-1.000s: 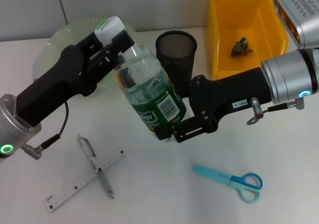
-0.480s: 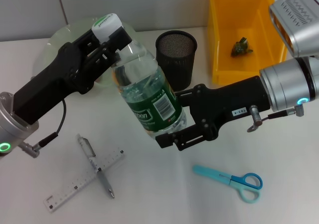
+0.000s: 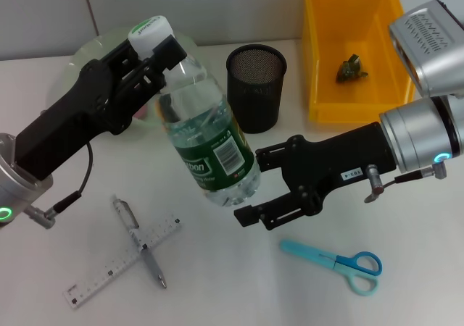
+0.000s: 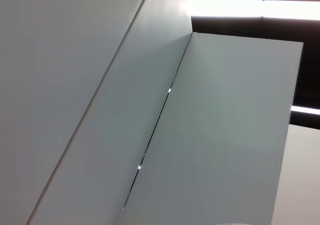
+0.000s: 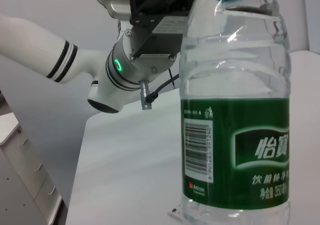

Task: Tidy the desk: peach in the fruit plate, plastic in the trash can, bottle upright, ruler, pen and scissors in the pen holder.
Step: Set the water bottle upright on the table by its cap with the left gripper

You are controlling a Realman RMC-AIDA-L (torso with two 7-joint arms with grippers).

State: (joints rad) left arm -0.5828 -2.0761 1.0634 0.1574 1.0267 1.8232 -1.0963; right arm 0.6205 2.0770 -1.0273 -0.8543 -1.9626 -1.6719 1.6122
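Observation:
A clear water bottle (image 3: 209, 141) with a green label and white cap is held nearly upright above the white desk, also close up in the right wrist view (image 5: 235, 135). My left gripper (image 3: 161, 54) is shut on its neck just under the cap. My right gripper (image 3: 251, 185) is open beside the bottle's base, with its fingers off the label. The black mesh pen holder (image 3: 256, 87) stands behind the bottle. Ruler (image 3: 123, 268) and pen (image 3: 139, 243) lie crossed at the front left, the blue scissors (image 3: 337, 262) at the front right. A pale green fruit plate (image 3: 98, 51) sits behind my left arm. The peach is mostly hidden.
A yellow bin (image 3: 319, 65) at the back right holds a crumpled piece of plastic (image 3: 351, 67). My left arm (image 5: 127, 70) shows behind the bottle in the right wrist view. The left wrist view shows only wall and ceiling panels.
The bottle has swung closer to upright and shifted left. My right gripper has stayed open and moved down a little.

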